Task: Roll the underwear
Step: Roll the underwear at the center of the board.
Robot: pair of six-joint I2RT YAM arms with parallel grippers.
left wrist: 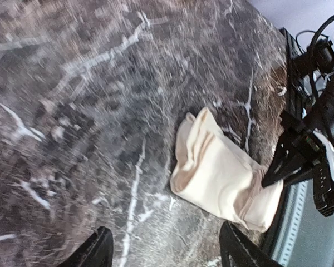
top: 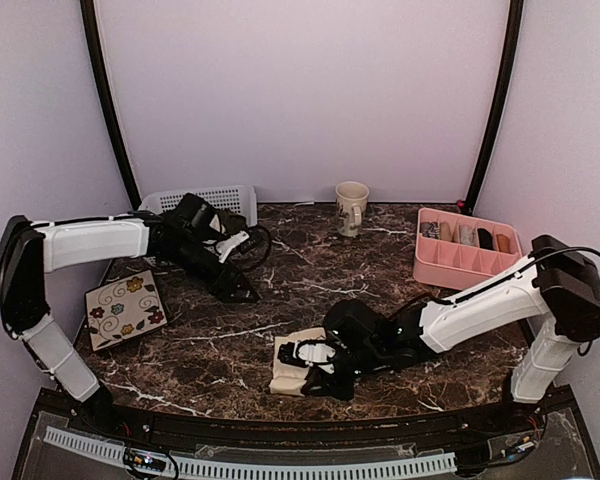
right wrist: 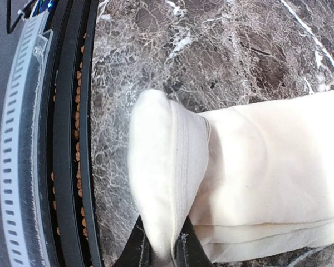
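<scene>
Clearly the right hand point(right wrist: 160, 247) is the nearer one, pinching a raised fold at the near end of the underwear point(right wrist: 267, 161), which lies by the near edge of the bench point(top: 380, 270); the left hand point(top: 242, 290), spread wide, hangs well apart at the far left.

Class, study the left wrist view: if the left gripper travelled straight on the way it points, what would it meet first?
Probably the bare dark marble tabletop, just short of the folded cream cloth underwear; depth is hard to judge.
</scene>
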